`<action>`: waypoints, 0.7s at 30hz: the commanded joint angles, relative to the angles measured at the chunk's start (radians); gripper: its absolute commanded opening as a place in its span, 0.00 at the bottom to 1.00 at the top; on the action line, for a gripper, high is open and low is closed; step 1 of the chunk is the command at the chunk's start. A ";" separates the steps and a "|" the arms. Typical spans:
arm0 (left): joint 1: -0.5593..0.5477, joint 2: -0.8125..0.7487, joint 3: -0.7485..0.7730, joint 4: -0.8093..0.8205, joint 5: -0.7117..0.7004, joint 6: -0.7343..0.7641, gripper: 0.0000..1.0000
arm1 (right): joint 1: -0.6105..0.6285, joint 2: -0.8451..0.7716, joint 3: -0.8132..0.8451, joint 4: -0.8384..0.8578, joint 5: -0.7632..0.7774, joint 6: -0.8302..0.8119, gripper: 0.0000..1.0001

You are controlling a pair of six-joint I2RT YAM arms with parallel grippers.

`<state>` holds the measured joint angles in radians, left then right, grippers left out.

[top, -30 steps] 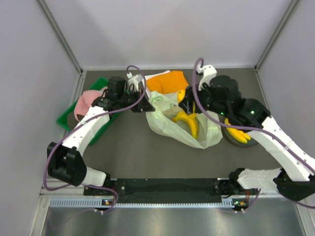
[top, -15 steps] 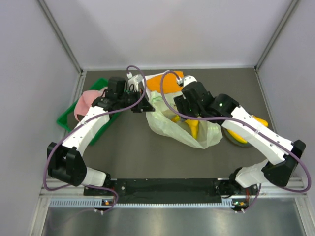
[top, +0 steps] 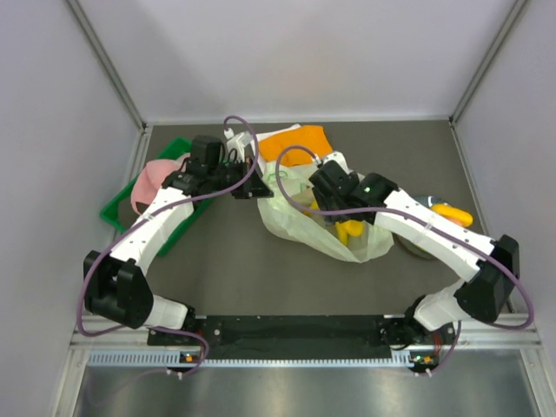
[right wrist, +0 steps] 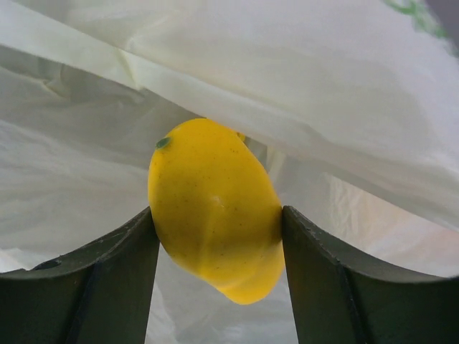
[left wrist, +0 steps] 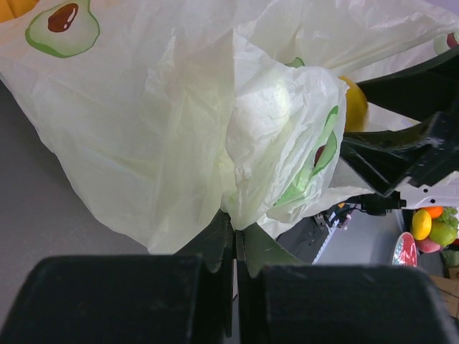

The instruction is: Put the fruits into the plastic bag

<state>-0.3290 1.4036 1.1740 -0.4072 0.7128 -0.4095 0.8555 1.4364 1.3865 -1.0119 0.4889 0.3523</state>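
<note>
Swung left since a second ago, the right gripper [top: 326, 187] sits in the one plastic bag [top: 291, 221]. Two bunches show: bagged bunch [top: 347, 231], outer bunch [top: 450, 213] by the plate [top: 419, 250]. Left wrist: the left gripper [left wrist: 235, 236] pinches a bag fold. Right wrist: jaws clamp a yellow fruit [right wrist: 215, 208].

Seen from above, the fingertips of the right hand [top: 334, 198] were lost inside the plastic bag [top: 291, 221], and the yellow fruit [top: 347, 231] there showed plainly through the open mouth. The right arm [top: 434, 234] covered most of the plate [top: 419, 252]. Both wrist views cut the bag off.
</note>
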 commanded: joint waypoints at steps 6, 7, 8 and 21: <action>0.005 0.008 0.006 0.019 0.004 0.014 0.00 | 0.010 0.143 0.009 0.233 0.023 0.007 0.33; 0.004 0.008 0.006 0.019 0.005 0.014 0.00 | 0.010 0.163 0.023 0.239 0.054 0.008 0.33; 0.004 0.009 0.006 0.021 0.005 0.015 0.00 | 0.010 0.195 0.031 0.246 0.066 0.013 0.33; 0.004 0.012 0.004 0.021 -0.003 0.014 0.00 | -0.033 0.295 -0.024 0.375 0.020 0.076 0.36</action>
<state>-0.3290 1.4120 1.1740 -0.4107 0.7113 -0.4091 0.8299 1.7412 1.3808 -0.7067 0.5182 0.3973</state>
